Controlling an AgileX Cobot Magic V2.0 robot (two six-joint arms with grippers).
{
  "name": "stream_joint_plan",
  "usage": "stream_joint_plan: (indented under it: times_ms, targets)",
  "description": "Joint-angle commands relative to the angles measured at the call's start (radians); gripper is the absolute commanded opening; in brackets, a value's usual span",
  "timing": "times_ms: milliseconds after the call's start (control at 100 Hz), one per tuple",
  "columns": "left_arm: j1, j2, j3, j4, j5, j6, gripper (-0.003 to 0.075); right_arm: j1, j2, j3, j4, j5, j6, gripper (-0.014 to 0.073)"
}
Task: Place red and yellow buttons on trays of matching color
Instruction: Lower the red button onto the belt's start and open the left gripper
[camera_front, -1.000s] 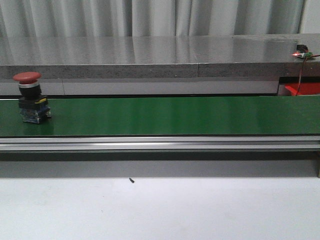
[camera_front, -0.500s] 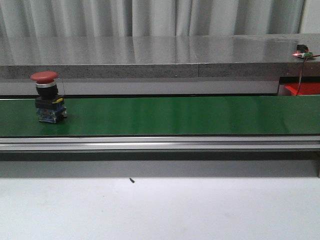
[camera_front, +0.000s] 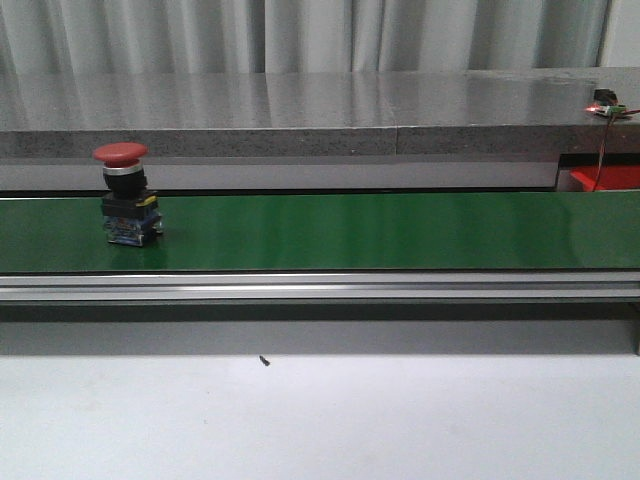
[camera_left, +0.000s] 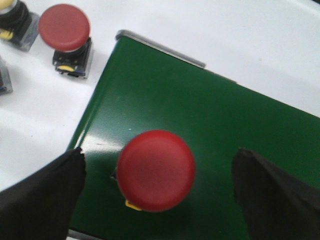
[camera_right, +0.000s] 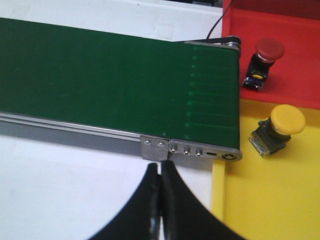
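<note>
While the red button (camera_front: 126, 194) rides the green belt (camera_front: 380, 232) near the desk's left edge, it has moved steadily rightward over the last second, still upright on its base. That drift means the belt is running and carrying it toward the trays at the desk's right edge.

From the left wrist camera the left gripper (camera_left: 157, 192) hangs directly over that button, its jaws wide apart on either side of the red cap and touching nothing. Beside the belt's left end a spare red button (camera_left: 65, 37) and a partly seen yellow button (camera_left: 11, 11) wait on the white desk.

At the right end, the right gripper (camera_right: 160, 200) hovers over the desk's front side, jaws pressed together and empty. The red tray (camera_right: 295, 80) already holds one red button (camera_right: 263, 60); the yellow tray (camera_right: 260, 200) holds one yellow button (camera_right: 278, 131).

Judging from this, the right arm must open up before the button arrives.
</note>
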Motion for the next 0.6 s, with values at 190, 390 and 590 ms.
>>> stream_joint_plan:
  times_ms: [190,390,590]
  targets:
    - [-0.056,-0.164,-0.027,-0.022,0.058,0.058,0.0311,0.0,-0.004,-0.026,0.011,-0.056,-0.008,-0.0121]
    - [-0.124,-0.263,0.02,-0.022,0.079,0.117,-0.002,0.0,-0.004,-0.026,0.011,-0.056,-0.008,-0.0121]
    - [-0.192,-0.362,0.111,-0.022,0.075,0.117,-0.0019,0.0,-0.004,-0.026,0.011,-0.056,-0.008,-0.0121]
